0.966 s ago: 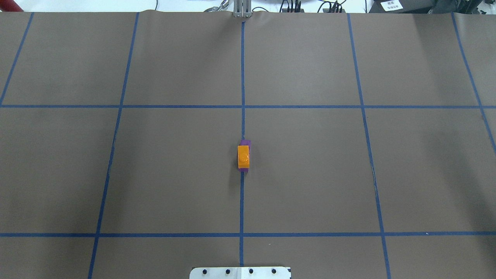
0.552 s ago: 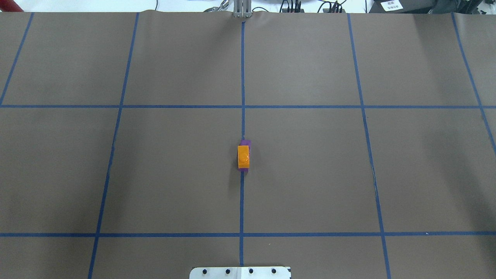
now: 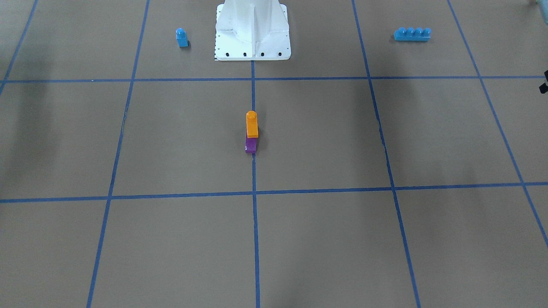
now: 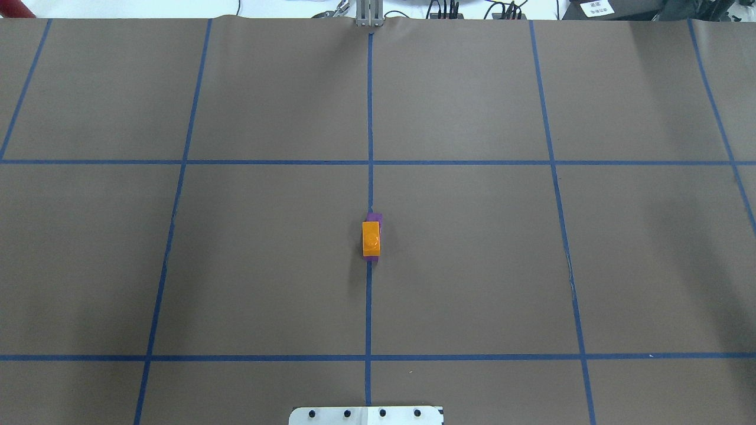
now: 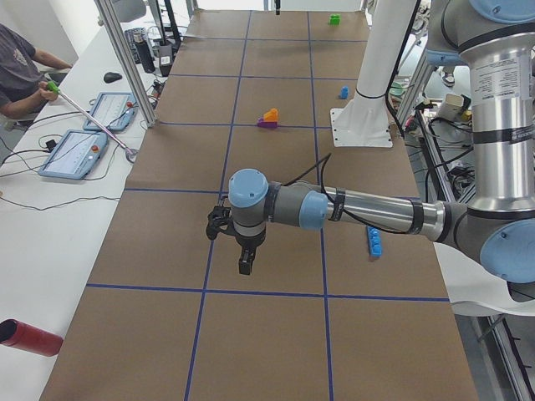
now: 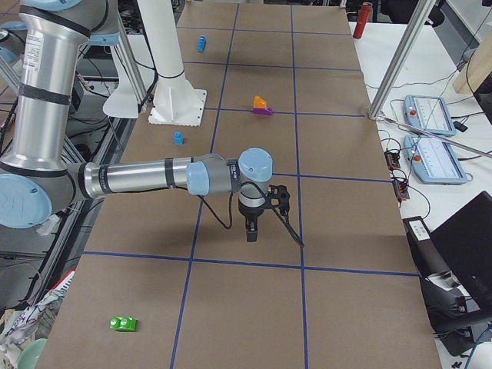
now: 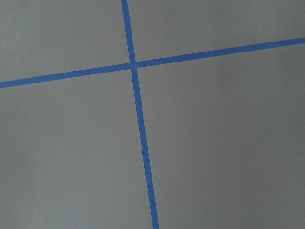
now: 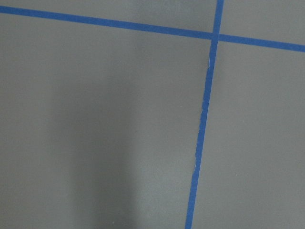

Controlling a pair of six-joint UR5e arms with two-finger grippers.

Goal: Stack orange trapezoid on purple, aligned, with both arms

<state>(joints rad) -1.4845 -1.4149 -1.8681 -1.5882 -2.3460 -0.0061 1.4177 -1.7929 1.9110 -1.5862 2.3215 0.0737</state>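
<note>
Orange (image 4: pixel 371 238) sits on purple (image 4: pixel 374 218), well apart from the left pincer (image 5: pixel 242 251) and right pincer (image 6: pixel 252 227). Both hang over the worktop (image 4: pixel 472 265), seemingly because the stack is finished. Spread or pressed together, I cannot tell.

The brown table (image 3: pixel 342 235) carries the purple (image 3: pixel 251 147), a blue block (image 3: pixel 182 37), a blue brick (image 3: pixel 412 34).

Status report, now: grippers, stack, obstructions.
Left gripper, right gripper away from stack, jaws unreadable. Orange trapezoid sits on purple. Small blue block, long blue brick well apart, near base.
</note>
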